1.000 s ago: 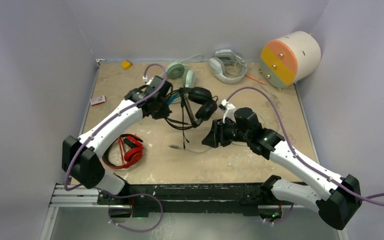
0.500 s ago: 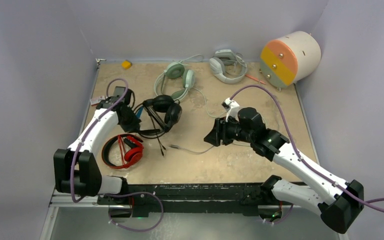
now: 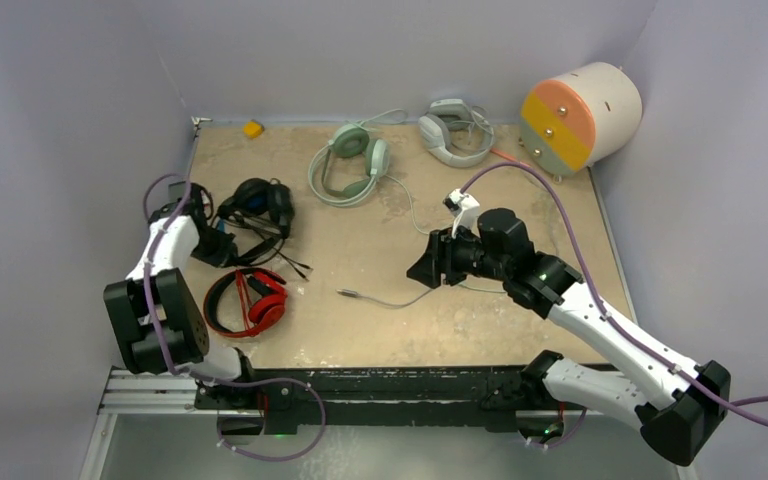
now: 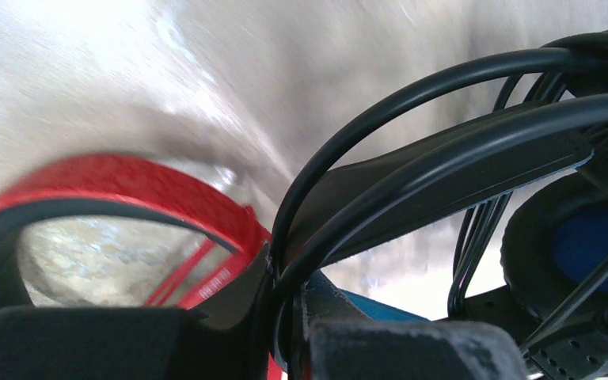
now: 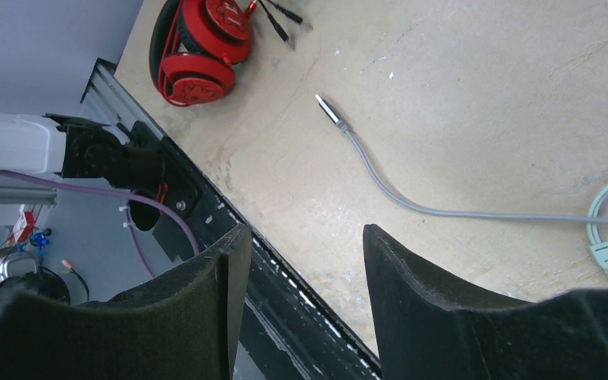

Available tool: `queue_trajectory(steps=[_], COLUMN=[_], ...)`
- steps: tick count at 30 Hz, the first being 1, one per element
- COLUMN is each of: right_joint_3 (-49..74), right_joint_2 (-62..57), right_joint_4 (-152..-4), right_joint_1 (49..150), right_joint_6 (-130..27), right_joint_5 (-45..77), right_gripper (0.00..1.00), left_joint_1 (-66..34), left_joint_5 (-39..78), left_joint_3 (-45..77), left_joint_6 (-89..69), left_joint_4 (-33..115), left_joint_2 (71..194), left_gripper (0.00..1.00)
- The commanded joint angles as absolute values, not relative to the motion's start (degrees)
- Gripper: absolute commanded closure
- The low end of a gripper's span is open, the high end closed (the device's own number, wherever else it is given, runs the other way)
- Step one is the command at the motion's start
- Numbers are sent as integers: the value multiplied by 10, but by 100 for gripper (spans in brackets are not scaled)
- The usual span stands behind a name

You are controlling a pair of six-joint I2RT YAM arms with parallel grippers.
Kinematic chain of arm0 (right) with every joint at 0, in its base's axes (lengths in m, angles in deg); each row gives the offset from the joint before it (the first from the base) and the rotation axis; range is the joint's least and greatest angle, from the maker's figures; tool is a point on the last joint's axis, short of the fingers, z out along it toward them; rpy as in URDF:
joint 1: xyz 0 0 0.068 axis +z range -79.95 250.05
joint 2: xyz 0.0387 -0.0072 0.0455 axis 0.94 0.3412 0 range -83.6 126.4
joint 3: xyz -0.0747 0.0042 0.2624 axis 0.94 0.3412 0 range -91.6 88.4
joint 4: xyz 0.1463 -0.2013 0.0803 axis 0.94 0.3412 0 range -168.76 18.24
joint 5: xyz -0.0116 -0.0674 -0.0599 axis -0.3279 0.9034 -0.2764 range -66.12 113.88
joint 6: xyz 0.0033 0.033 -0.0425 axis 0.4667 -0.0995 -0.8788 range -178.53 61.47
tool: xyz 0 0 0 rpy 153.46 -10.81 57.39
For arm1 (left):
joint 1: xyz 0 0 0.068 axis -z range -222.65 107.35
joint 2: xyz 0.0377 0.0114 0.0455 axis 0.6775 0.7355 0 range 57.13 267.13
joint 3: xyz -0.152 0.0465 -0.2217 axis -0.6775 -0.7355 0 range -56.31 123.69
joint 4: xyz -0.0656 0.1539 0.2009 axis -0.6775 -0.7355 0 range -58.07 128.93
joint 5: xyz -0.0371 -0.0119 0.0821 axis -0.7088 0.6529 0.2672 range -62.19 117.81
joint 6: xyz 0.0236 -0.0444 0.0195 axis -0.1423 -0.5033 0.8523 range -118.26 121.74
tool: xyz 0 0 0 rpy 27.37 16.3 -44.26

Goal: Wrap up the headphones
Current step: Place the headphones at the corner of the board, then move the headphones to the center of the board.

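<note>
My left gripper (image 3: 214, 244) is shut on the headband (image 4: 443, 158) of the black headphones (image 3: 256, 204), which sit at the table's left side; their blue ear cup (image 4: 594, 245) and bundled cable show in the left wrist view. The red-and-black headphones (image 3: 252, 301) lie just in front of them. At the back lie the mint-green headphones (image 3: 350, 165), and a separate grey cable runs to a plug (image 3: 345, 293) in mid-table. My right gripper (image 3: 422, 270) hovers open right of that plug, nothing between its fingers (image 5: 229, 261).
A grey-white headset (image 3: 455, 130) lies at the back. A cylinder with an orange, yellow and green face (image 3: 580, 115) stands in the back right corner. A small yellow object (image 3: 252, 128) sits at the back left. The black base rail (image 3: 360, 380) runs along the near edge.
My left arm has swung from mid-table to the left edge, carrying the black headphones with it. The mint-green headphones are now uncovered. My right gripper has shifted slightly.
</note>
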State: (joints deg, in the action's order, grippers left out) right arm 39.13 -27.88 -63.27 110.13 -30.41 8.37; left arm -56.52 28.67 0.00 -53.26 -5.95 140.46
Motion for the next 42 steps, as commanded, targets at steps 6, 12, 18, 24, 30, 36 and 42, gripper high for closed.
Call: queue_trajectory(steps=[6, 12, 18, 24, 30, 36, 42], right_joint_3=[366, 366, 370, 369, 372, 393, 425], right_joint_2=[-297, -298, -307, -311, -314, -322, -327], right_joint_4=[-610, -615, -612, -608, -577, -565, -582], right_joint_1=[1103, 1103, 1102, 1103, 1102, 1103, 1102], right_joint_6=[-320, -314, -312, -314, -327, -342, -330], right_joint_5=[85, 75, 81, 89, 97, 163, 231], right_gripper=[43, 43, 43, 43, 43, 42, 42], left_joint_1=[-723, -751, -750, -751, -740, -605, -540], left_joint_5=[261, 271, 293, 314, 226, 122, 28], left_joint_3=[-30, -48, -22, 3, 3, -10, -55], left_joint_6=[-562, -576, -560, -551, -461, -350, -382], left_joint_4=[5, 2, -39, -91, -53, 54, 162], left_joint_2=[1411, 1411, 1377, 1309, 1249, 1195, 1196], left_gripper=[92, 55, 31, 22, 19, 19, 18])
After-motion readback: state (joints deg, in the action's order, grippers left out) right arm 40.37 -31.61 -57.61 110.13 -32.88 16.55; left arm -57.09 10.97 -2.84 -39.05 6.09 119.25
